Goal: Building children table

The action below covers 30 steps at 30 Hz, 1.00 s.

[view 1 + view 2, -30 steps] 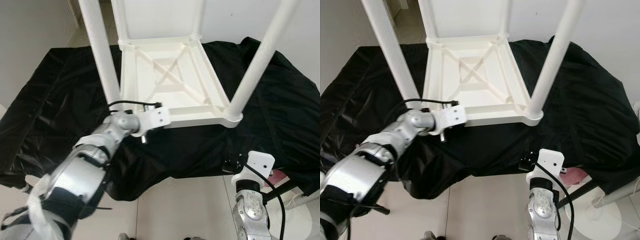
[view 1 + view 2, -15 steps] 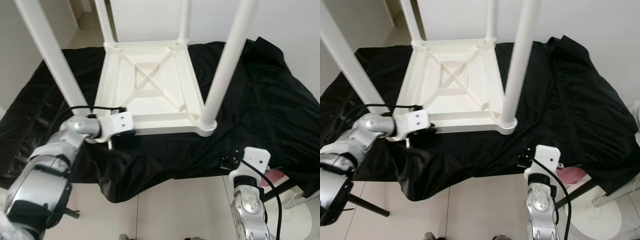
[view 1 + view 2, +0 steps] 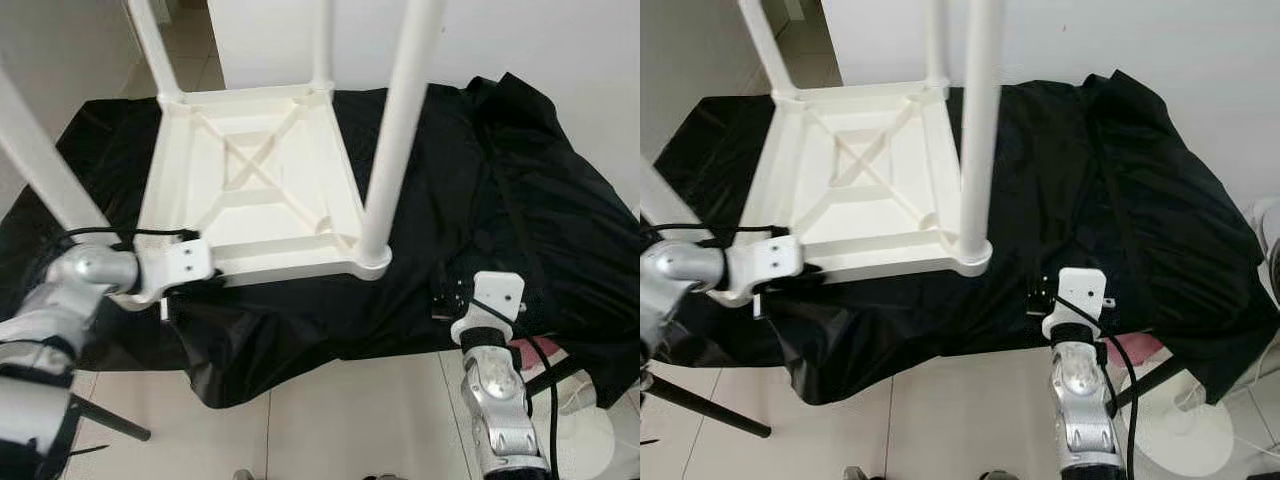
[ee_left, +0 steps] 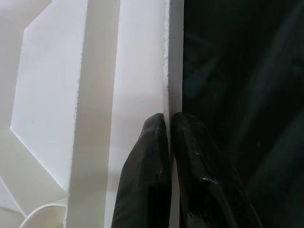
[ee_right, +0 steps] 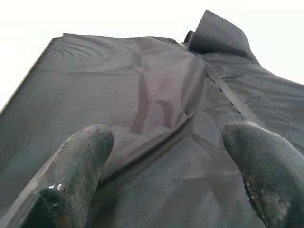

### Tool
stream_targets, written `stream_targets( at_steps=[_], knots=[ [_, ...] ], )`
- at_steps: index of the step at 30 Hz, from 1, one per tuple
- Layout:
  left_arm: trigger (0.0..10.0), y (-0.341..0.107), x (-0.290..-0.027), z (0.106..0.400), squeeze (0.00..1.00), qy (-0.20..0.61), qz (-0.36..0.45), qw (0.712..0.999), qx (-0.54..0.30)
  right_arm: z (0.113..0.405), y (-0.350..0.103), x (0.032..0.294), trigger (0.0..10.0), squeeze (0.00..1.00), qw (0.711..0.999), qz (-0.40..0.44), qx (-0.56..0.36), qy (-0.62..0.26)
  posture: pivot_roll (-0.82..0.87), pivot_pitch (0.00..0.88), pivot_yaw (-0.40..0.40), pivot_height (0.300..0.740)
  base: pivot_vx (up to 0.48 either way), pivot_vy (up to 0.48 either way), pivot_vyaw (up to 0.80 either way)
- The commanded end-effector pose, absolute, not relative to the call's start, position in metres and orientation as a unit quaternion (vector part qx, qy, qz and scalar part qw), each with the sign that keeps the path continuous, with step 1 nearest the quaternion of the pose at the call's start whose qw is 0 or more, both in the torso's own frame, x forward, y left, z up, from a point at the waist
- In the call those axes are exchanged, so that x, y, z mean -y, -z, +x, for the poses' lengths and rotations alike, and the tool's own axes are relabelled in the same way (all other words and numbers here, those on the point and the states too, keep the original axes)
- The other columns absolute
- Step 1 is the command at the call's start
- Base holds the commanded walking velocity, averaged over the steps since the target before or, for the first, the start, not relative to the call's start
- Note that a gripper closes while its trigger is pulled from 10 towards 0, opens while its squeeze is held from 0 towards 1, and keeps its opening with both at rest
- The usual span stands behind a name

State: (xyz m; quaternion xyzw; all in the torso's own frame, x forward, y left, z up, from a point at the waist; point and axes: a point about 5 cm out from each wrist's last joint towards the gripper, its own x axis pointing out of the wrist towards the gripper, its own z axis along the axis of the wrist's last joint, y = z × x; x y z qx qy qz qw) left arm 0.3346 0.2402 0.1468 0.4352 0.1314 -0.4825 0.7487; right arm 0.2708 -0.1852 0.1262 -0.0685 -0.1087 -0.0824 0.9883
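Left pincer [image 4: 167, 142] is pressed together on the thin near rim of the upturned table [image 3: 250, 190], at the frame's 7 o'clock corner; the table lies legs-up on the black-draped desk [image 3: 520, 200], its frame running from 6 to 12 o'clock ahead of the robot, so the left arm is the nearer one. Right pincer [image 5: 171, 156] hangs apart over the cloth at the desk's near edge, well off at 4 o'clock from the table. Against the earlier frames, the left arm has dragged the table further toward 9 o'clock, with the left grip unchanged.
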Motion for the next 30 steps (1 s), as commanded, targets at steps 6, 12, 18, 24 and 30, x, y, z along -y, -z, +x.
stream_targets(
  at_steps=[6, 12, 18, 24, 30],
  knots=[
    [10.0, -0.118, -0.262, 0.319, 1.00, 0.456, 0.390, 0.769, -0.220, 0.278, -0.124, 0.182, 10.0, 0.00, 0.991, -0.068, 0.104, 0.054, 0.02, 0.091, -0.022, 0.740, 0.000, 0.000, 0.00],
    [10.0, -0.128, -0.253, 0.319, 0.81, 0.465, 0.365, 0.787, -0.177, 0.282, -0.124, 0.174, 10.0, 0.00, 0.992, -0.062, 0.104, 0.032, 0.03, 0.084, -0.032, 0.740, 0.000, 0.000, 0.00],
    [10.0, -0.151, -0.248, 0.318, 0.00, 0.446, 0.287, 0.840, -0.111, 0.290, -0.127, 0.162, 10.0, 0.00, 0.994, -0.040, 0.104, -0.015, 0.03, 0.079, -0.030, 0.740, 0.000, 0.000, 0.00],
    [10.0, -0.181, -0.246, 0.297, 0.00, 0.433, 0.117, 0.894, -0.008, 0.306, -0.129, 0.140, 10.0, 0.00, 0.994, 0.023, 0.085, -0.070, 0.04, 0.073, -0.041, 0.740, 0.000, 0.000, 0.00],
    [10.0, -0.187, -0.253, 0.270, 0.00, 0.440, 0.040, 0.897, -0.002, 0.317, -0.137, 0.129, 10.0, 0.00, 0.991, 0.039, 0.092, -0.091, 0.06, 0.076, -0.055, 0.740, 0.000, 0.000, 0.00]
  ],
)
